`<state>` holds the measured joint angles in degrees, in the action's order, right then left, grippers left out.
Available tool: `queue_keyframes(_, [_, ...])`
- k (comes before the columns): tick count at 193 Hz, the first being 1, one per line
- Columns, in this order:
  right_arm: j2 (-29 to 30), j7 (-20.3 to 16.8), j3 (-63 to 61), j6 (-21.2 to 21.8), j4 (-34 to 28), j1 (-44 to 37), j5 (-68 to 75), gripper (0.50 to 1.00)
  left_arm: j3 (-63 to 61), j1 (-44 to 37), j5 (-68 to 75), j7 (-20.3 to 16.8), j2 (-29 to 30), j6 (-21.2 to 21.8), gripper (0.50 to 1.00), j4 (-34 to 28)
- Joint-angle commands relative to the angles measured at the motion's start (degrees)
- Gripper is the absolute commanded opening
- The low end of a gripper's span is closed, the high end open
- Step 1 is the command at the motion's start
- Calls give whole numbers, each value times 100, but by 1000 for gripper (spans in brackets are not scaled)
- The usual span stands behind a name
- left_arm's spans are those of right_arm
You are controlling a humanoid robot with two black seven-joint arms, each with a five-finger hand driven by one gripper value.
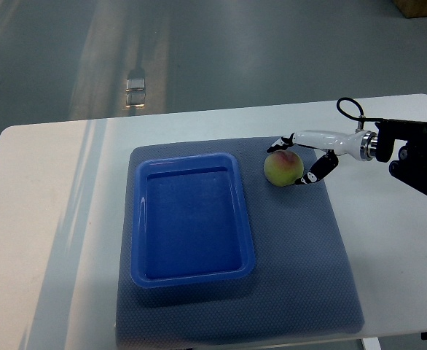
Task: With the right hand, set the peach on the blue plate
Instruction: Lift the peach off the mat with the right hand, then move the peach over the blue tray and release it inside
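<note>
Sideways peach (283,168) (blush uppermost)

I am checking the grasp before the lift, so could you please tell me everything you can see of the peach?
The peach is round, yellow-green with a pink-red blush on its upper side, and looks whole and smooth. It rests on the grey-blue mat, just right of the blue plate's upper right corner, apart from its rim. The right hand closes around it from the right, one finger curving over its far side and one at its near right side; it seems not yet lifted.
</note>
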<state>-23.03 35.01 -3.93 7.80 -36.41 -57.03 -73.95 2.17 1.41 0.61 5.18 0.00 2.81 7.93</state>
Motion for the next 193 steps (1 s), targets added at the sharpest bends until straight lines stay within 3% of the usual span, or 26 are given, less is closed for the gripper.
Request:
queue_keyframes(1, [9,-1,-2,-51,2,8,-14,815,-6,0,0,0,0,0,1000,7])
queue_keyframes(45, [88,-1,-2,-60,64,-1,-40,689,-6,0,0,0,0,0,1000,-2])
queue_keyframes(54, [88,-1,-2,-60,64,-1,-40,688,-6,0,0,0,0,0,1000,-2])
queue_keyframes(55, [114,-1,-2,-68,81,-10,-40,646,3,0,0,0,0,0,1000,-2])
queue_keyframes(68, [124,-1,-11,-77,90,-18,-40,621,-6,0,0,0,0,0,1000,-2])
queue_keyframes(153, [519,-1,-72,-42,73,-792,83,607,-6,0,0,0,0,0,1000,7])
queue_keyframes(186, [1038,-1,-81,-16,82,-994,83,611,-6,0,0,0,0,0,1000,-2])
queue_keyframes(187, [1290,-1,-64,-7,82,-1011,74,613,-6,0,0,0,0,0,1000,-2])
queue_keyframes(193, [1407,-1,-64,-16,82,-1012,74,613,-6,0,0,0,0,0,1000,-2])
